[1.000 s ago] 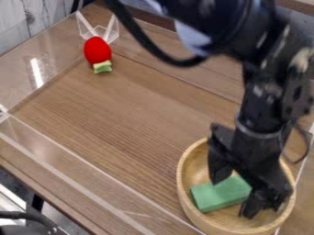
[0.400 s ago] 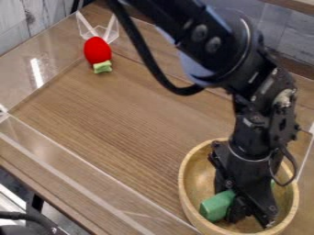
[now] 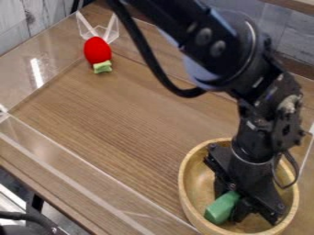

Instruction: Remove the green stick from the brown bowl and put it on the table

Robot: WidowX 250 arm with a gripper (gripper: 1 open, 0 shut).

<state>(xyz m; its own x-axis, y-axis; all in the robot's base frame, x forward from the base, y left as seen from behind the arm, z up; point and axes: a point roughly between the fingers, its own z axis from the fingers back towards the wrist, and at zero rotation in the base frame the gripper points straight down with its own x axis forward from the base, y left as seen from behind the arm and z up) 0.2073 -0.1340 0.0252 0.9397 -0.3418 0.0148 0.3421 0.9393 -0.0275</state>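
i've got the gripper [image 3: 241,204] clamped on the green stick [image 3: 223,206]
lower right, inside the brown bowl [image 3: 193,172]; red ball [image 3: 95,50] upper left.

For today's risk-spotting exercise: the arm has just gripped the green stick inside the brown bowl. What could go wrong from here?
1. The gripper is shut on the green stick near one end, so it might pivot or slip out on lifting.
2. The fingers sit deep in the brown bowl; moving sideways too early could catch the rim and drag the bowl.
3. The bowl stands near the table edge, so a shove could push it off.
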